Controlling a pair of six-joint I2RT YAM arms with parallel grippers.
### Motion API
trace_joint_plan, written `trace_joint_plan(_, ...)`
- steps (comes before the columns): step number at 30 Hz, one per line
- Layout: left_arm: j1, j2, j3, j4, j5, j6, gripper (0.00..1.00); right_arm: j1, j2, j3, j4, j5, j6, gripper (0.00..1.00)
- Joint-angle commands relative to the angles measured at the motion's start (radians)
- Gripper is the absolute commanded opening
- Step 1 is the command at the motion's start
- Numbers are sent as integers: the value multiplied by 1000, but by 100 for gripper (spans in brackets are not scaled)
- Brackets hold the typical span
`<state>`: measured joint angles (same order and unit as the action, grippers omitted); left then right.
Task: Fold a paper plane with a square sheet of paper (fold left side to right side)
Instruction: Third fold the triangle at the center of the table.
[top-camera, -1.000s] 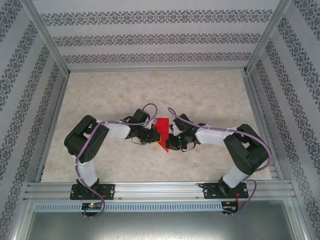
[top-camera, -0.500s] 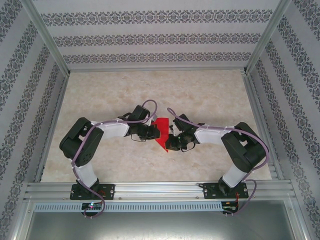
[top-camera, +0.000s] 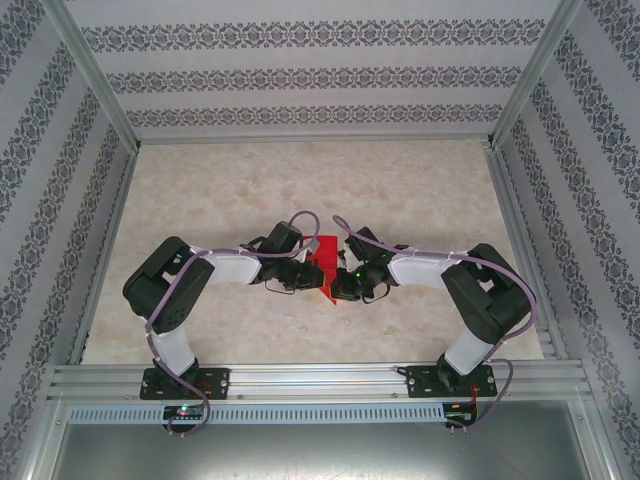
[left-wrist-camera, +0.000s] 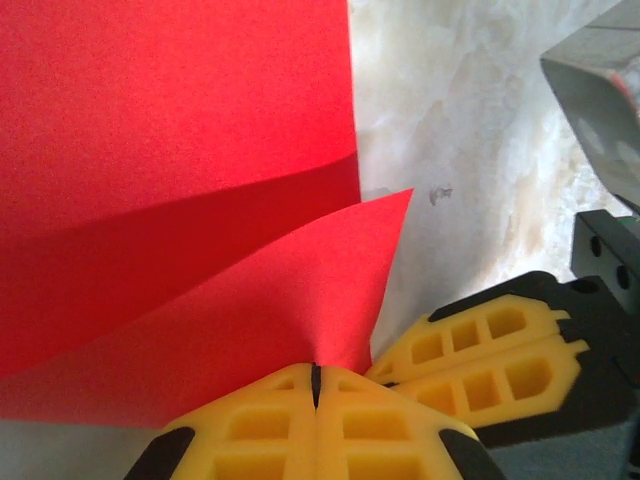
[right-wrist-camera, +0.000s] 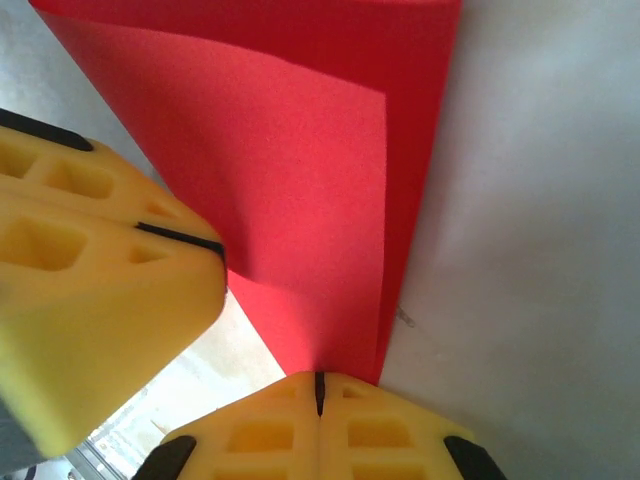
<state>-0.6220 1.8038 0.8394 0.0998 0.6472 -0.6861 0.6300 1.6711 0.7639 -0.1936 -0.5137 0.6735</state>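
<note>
Got the left arm (top-camera: 172, 288) hunched up, elbow pushed out to the left, forearm reaching in toward the middle of the table (top-camera: 420, 190). Same deal mirrored on the right arm (top-camera: 482, 300): elbow out to the right, forearm angled in. Wrists nearly nose to nose at the centre.

Holding the red sheet of paper (top-camera: 323, 264) between them, roughly mid-table and a bit toward the near side. Left end effector (left-wrist-camera: 315, 375) clamped tight on the sheet's lower edge, yellow fingers pressed flat together, one flap curling up and away over another red layer. Right end effector (right-wrist-camera: 320, 385) also squeezed closed on the paper, right at the bottom of a folded edge with two layers stacked. Sitting just beside each other too, pretty much fingertip to fingertip. Can't tell whether any of the sheet lies flat on the table.

Plenty of bare table beyond the paper toward the far wall and out to both sides. Tighter on the near side, by the aluminium rail (top-camera: 320, 378) carrying the bases
</note>
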Motion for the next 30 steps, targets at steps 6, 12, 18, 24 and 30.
trace_joint_plan(6,-10,29,-35,31,-106,11,0,-1,64,-27,-114,97,-32,0)
trace_joint_plan(12,7,21,-23,-15,-171,43,0,-1,64,-25,-142,108,-46,0)
trace_joint_plan(18,56,2,-12,-61,-206,83,0,-3,67,-29,-150,111,-54,0)
trace_joint_plan(24,117,5,22,-99,-214,125,0,-5,65,-34,-163,114,-62,0)
trace_joint_plan(30,179,6,46,-132,-219,164,0,-9,52,-43,-177,114,-68,0)
